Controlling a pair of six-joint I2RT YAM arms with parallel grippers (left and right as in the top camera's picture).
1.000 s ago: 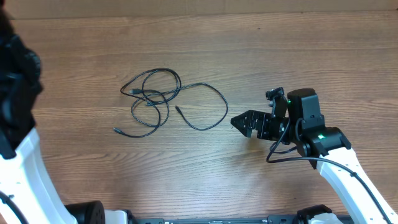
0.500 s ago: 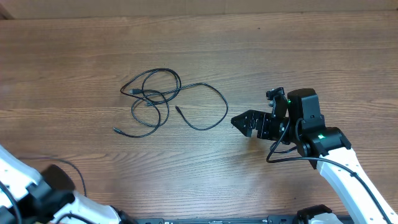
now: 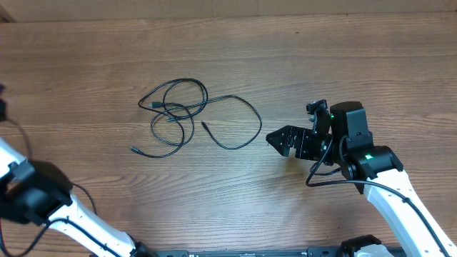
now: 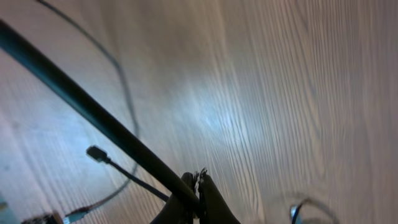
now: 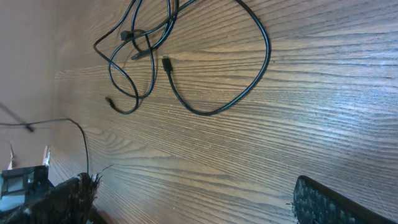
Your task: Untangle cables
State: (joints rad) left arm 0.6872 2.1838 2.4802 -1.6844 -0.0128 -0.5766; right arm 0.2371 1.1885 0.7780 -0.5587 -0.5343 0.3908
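The right gripper (image 3: 275, 141) has its fingers spread wide and holds nothing. The left gripper (image 4: 198, 190) is pinched shut on a thin black cable. The other cables (image 3: 177, 109) lie out ahead of the right fingers, well apart, on the table (image 3: 321, 64). I think the right fingers should go down over just the nearest cord, pinch it, then pull slowly away from the knot.

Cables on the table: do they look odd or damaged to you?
The cables are the one untidy thing: thin black cords lying in crossed, tangled loops left of the middle of the wooden table, plug ends sticking out. No damage shows.
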